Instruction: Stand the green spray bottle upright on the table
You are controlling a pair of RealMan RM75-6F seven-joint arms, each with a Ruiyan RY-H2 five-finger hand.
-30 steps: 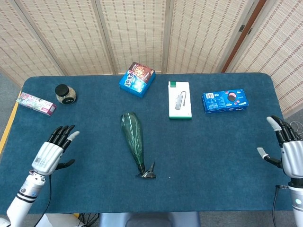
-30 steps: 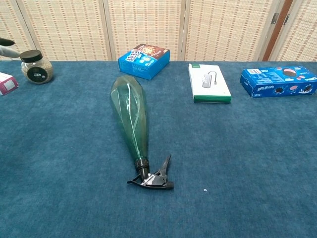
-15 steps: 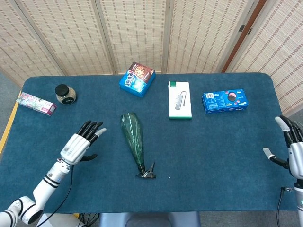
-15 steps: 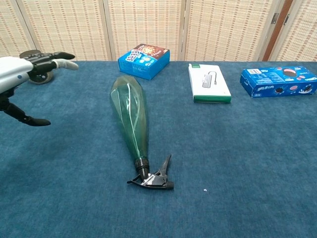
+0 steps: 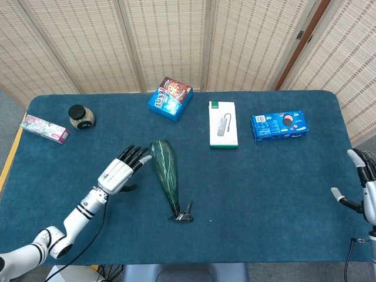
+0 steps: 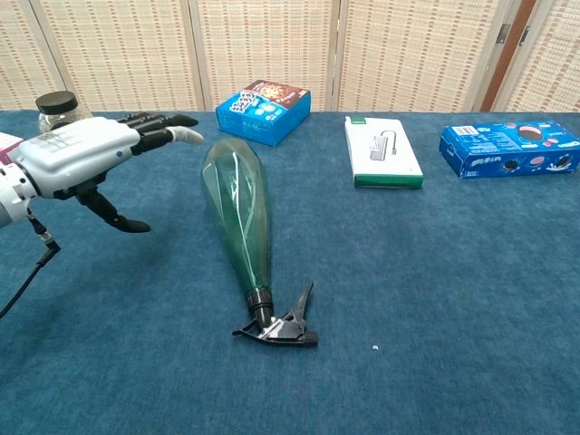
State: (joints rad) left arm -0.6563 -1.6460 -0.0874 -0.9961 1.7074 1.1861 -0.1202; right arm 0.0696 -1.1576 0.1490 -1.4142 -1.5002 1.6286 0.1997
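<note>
Green spray bottle (image 5: 166,173) is seen lying flat mid-worktop (image 5: 264,188), nozzle toward robot. Left hand (image 5: 120,173) is spread, empty, just beside it; body should be gripped low. Right hand (image 5: 365,189) is open, empty, well apart.

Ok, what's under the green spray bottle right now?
Only blue table cloth shows under the green spray bottle, lying on its side; the strip directly beneath is covered. Left robot hand is beside it.

Bare table (image 5: 264,182) lies all around the lying bottle (image 5: 165,170), with the left hand (image 5: 120,171) just beside its wide end. The snack box (image 5: 170,97), white box (image 5: 222,123), cookie box (image 5: 279,125) and jar (image 5: 80,116) stand well apart along the far side.
</note>
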